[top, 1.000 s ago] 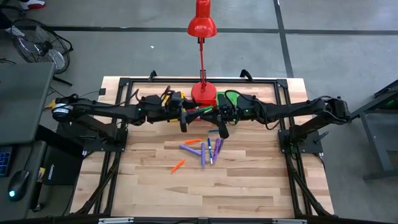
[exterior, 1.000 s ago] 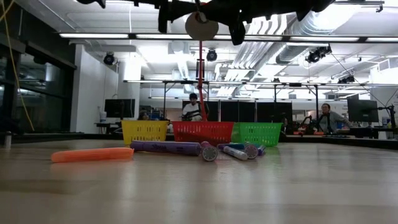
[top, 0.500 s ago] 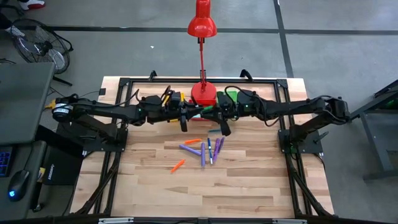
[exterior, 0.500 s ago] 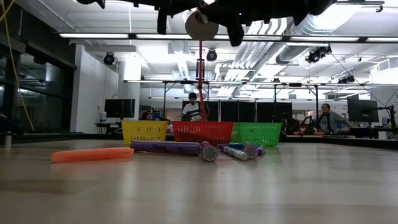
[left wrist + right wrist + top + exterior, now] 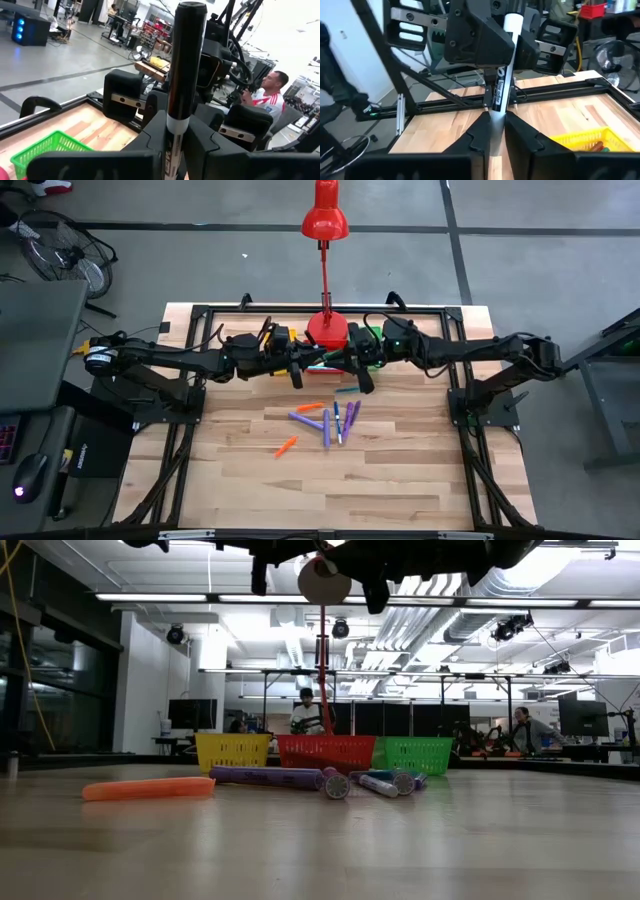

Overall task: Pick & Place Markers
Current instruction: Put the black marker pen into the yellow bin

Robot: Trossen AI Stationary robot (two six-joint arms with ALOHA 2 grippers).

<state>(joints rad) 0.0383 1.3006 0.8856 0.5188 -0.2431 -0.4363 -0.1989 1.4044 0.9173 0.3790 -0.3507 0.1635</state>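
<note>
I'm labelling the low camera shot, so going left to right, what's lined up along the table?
Orange marker → yellow basket → purple marker → red basket → white marker → green basket.

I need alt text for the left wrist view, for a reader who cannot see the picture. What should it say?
The left gripper is shut on a black marker with a white band, which stands upright in the middle of the picture. Behind it is the dark right arm, with a green basket on the wooden table and a seated person in the room beyond.
</note>
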